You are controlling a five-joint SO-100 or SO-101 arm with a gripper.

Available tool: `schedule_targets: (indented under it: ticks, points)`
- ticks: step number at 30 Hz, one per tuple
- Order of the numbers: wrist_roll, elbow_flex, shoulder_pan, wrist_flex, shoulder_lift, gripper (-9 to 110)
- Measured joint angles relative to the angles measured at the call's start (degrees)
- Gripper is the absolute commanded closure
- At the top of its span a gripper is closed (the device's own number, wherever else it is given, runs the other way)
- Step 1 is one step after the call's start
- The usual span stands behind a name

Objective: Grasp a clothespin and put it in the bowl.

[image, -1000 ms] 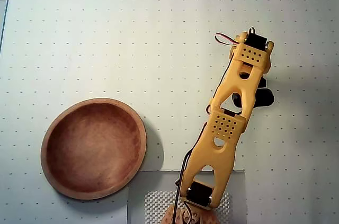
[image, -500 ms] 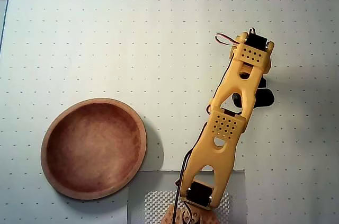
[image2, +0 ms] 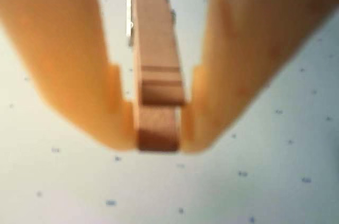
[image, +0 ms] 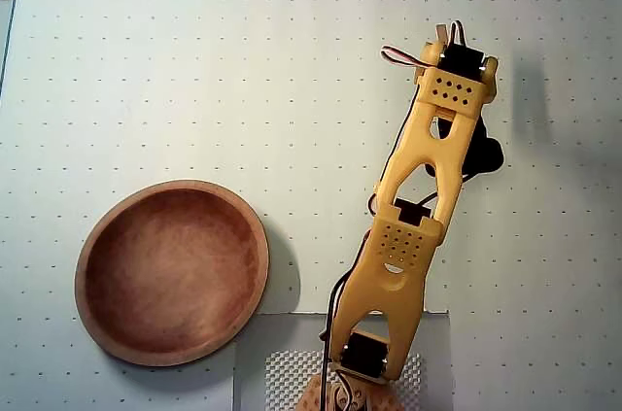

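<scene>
From above, the yellow arm (image: 413, 226) reaches up the dotted counter (image: 194, 61). A bit of the clothespin (image: 443, 34) peeks out past its far end. The bowl (image: 172, 272) is empty and sits well apart, down and to the left in this view, so I think the arm must swing that way next.

In the wrist view, the jaws (image2: 158, 142) are clamped on the clothespin (image2: 156, 49). Its long side runs straight away from the camera, between the two fingers (image2: 79, 75).

My overhead view looks straight down on the desk (image: 194, 61); my wrist view peers close between the tool (image2: 158, 142) fingers at that same dotted surface.
</scene>
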Motion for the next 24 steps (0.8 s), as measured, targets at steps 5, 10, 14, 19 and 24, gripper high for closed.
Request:
schedule_targets:
  ticks: [5,10,14,19,24]
  points:
    - [1.6,2.0,-2.7,5.1,8.5,105]
    - [3.7,6.1,-4.5,7.2,17.9,105]
    - [5.4,10.2,-5.6,7.7,24.8,105]
    - [8.0,19.6,-7.7,8.0,33.7,105]
    - [11.3,30.1,-9.9,8.0,42.6,105]
